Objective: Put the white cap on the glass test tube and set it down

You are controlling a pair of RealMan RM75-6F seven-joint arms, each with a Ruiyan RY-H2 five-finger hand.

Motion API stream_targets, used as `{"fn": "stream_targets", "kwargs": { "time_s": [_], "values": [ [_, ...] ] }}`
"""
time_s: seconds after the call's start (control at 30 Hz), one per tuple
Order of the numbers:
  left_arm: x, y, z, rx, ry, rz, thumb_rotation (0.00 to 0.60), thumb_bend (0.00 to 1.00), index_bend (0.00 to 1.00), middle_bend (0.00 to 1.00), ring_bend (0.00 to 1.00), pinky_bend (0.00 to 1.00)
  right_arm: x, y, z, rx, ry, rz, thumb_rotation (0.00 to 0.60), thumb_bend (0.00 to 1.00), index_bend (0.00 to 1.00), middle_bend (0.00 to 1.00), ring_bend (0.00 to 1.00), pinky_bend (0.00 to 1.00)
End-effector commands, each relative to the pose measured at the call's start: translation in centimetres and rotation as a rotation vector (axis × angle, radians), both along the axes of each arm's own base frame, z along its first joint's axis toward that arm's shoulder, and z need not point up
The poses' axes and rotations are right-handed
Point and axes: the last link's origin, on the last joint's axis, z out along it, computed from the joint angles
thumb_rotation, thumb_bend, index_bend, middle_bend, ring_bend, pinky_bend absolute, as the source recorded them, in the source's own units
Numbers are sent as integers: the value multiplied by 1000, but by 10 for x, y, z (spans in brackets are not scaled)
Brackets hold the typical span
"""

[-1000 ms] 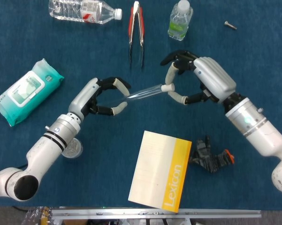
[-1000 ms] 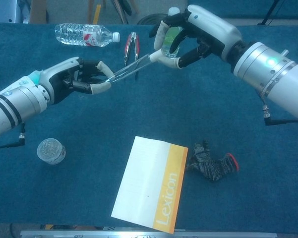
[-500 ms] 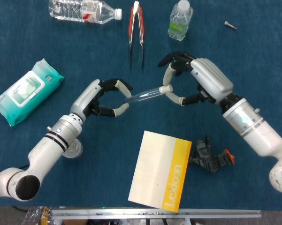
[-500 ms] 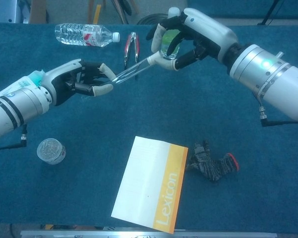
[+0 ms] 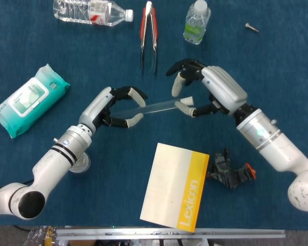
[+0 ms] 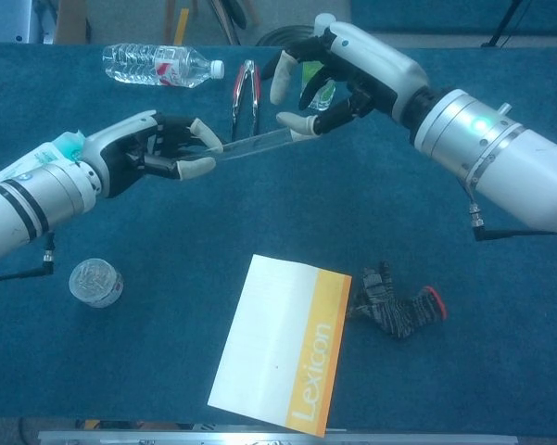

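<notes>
Left arm reaching in from lower left, left hand [image 5: 114, 106] pinching one end of glass test tube [image 5: 154, 107] between fingertips. Right arm coming in from right, right hand [image 5: 207, 92] arching over tube's other end, fingers spread, lower fingertip touching it.

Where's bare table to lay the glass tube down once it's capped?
Open blue cloth lies between the teal wipes pack and the yellow-and-white Lexicon book, below the left hand. The far edge is crowded: clear plastic bottle, red-handled tongs, small green-label bottle.
</notes>
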Motion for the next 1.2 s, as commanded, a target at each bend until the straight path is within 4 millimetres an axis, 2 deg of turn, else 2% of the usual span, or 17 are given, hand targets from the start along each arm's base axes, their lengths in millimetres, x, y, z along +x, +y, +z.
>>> {"fn": "stream_targets", "kwargs": {
  "time_s": [0.03, 0.43, 0.9, 1.2],
  "values": [
    [1, 0, 1, 2, -1, -1, 600, 357, 617, 307, 120, 147, 3, 1, -2, 6, -7, 4, 600, 310, 645, 319, 174, 393],
    [-8, 3, 3, 5, 21, 6, 600, 358, 617, 307, 120, 147, -1, -4, 0, -15, 8, -7, 600, 310, 644, 319, 174, 393],
    [-35, 5, 2, -26, 186, -71, 600, 357, 625, 307, 120, 147, -14, -12, 31, -88, 55, -11, 600, 310, 645, 319, 174, 393],
    [-58, 10, -8, -39, 298, -141, 600, 358, 626, 308, 120, 147, -29, -10, 49, -117, 87, -24, 600, 310, 645, 319, 174, 393]
  ]
}}
